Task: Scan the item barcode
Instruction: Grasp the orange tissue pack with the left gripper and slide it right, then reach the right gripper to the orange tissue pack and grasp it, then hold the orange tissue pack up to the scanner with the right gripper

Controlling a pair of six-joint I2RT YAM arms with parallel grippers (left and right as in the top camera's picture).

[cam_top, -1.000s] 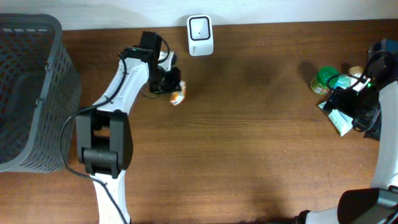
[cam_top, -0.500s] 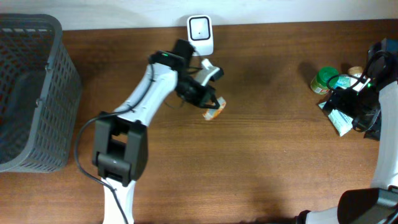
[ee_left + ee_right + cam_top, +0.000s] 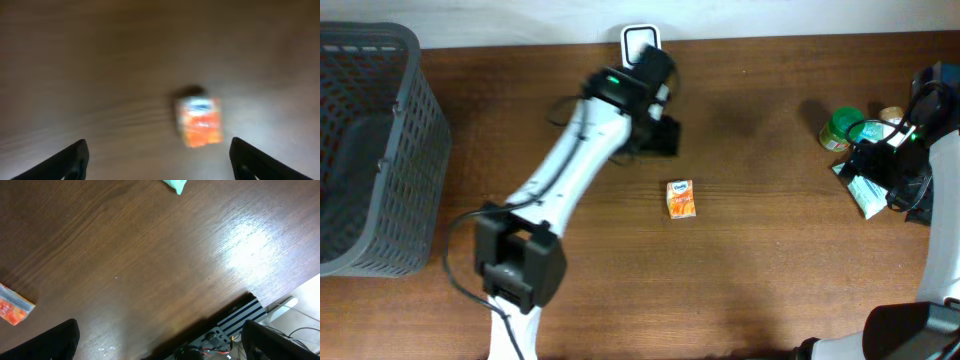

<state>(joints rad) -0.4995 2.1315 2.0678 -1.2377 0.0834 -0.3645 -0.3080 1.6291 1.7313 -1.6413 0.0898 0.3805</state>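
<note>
A small orange and white box [image 3: 681, 198] lies flat on the brown table, apart from both grippers. My left gripper [image 3: 660, 135] hovers behind it, just in front of the white scanner [image 3: 640, 40], which the arm partly covers. In the blurred left wrist view the box [image 3: 199, 121] sits ahead of the left gripper [image 3: 157, 162], whose dark fingers [image 3: 70, 157] stand wide open with nothing between them. At the far right my right gripper [image 3: 880, 165] is open and empty; its wrist view shows the right gripper [image 3: 162, 342] over bare wood near the table's edge.
A grey mesh basket [image 3: 370, 150] stands at the left edge. Around the right arm are a green can [image 3: 842, 128], a round lid [image 3: 893, 115] and a white and green packet [image 3: 865, 192]. An orange packet [image 3: 15, 311] shows in the right wrist view.
The left arm swung right past the scanner carrying the orange box, then opened; the box now lies on the table in front of it. The right arm stayed still.
</note>
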